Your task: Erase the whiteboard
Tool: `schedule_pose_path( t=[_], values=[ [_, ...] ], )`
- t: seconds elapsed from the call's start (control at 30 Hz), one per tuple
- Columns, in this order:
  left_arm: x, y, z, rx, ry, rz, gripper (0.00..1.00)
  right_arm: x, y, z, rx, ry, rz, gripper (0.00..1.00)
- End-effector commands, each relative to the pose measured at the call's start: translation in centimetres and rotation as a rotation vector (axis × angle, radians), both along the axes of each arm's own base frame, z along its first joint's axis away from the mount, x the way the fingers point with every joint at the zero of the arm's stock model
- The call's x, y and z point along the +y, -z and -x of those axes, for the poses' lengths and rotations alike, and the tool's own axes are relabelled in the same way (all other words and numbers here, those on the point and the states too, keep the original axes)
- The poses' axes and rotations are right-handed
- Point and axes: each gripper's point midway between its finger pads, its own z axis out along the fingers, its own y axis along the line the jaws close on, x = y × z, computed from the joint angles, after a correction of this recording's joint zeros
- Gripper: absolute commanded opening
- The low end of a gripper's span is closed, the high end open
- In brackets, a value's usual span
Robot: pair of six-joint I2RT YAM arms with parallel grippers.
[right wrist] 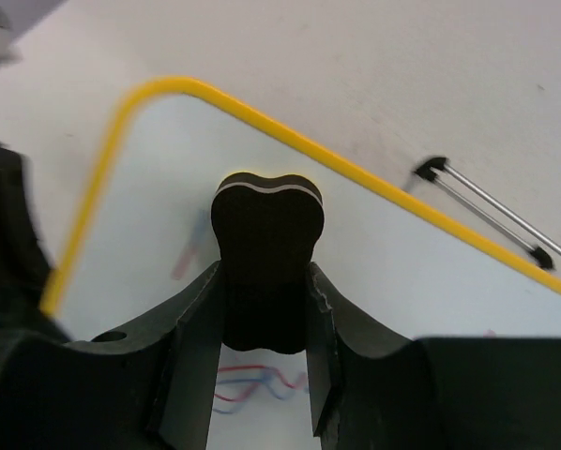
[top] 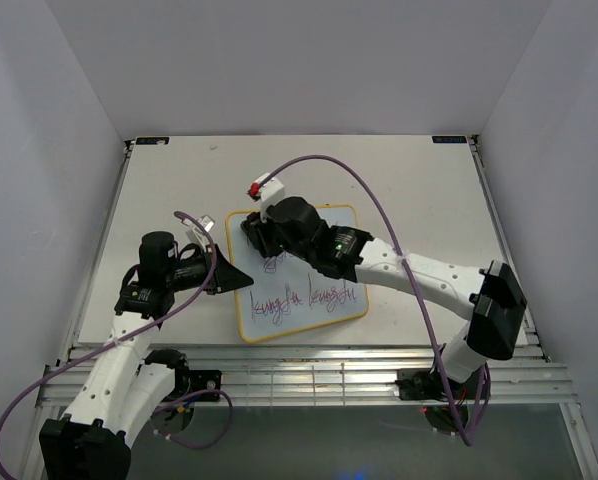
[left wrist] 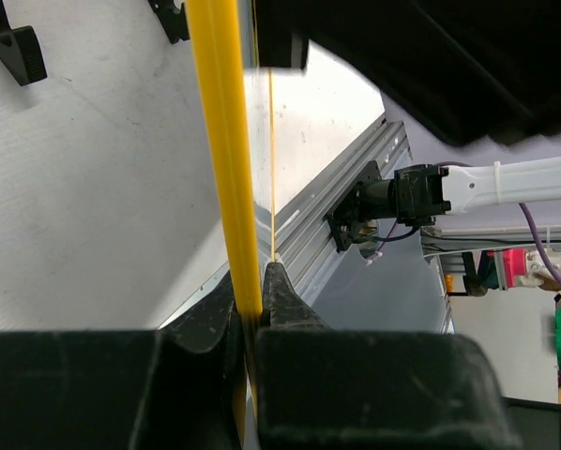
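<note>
Left end effector (left wrist: pixel 253 298) clenched on whiteboard (top: pixel 279 326) yellow frame edge. Right end effector (right wrist: pixel 265 281) grasping black eraser (right wrist: pixel 266 230), pressed on board above red-purple handwriting (top: pixel 306 297).

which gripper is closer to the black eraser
Right. The right gripper is shut on the eraser, holding it over the whiteboard near its far left corner. The left gripper is shut on the board's yellow frame at the left edge, apart from the eraser.
</note>
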Motion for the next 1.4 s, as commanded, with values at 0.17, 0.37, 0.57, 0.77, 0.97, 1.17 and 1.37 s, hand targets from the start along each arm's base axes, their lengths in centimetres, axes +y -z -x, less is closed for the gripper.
schedule_pose_path(
  t=[0.17,0.37,0.57,0.77,0.97,1.17,1.37],
  values=[
    [-1.2,-3.3,1.4,-0.233,0.154,0.048,0.0,6.8,0.0,4.8,0.05,-0.161,-0.018,0.34],
    [-1.1,-3.3,1.1,-0.233,0.14,0.042,0.0,2.1,4.9,5.3,0.094,-0.072,0.056,0.34],
    [-1.0,-3.4,1.0,-0.237,0.126,0.039,0.0,-2.8,8.1,6.1,0.114,0.016,0.094,0.34],
    [-0.9,-3.3,0.9,-0.236,0.117,0.033,0.0,-10.3,12.4,5.0,0.138,0.195,0.179,0.34],
    [-1.0,-3.3,1.0,-0.236,0.121,0.035,0.0,-13.4,12.3,3.6,0.108,0.255,0.161,0.35],
    [-1.0,-3.2,1.0,-0.232,0.128,0.036,0.0,-6.3,5.8,4.7,0.034,0.037,-0.086,0.34],
    [-1.0,-3.1,1.0,-0.227,0.133,0.038,0.0,1.9,2.1,8.8,-0.017,-0.146,-0.122,0.34]
  ],
)
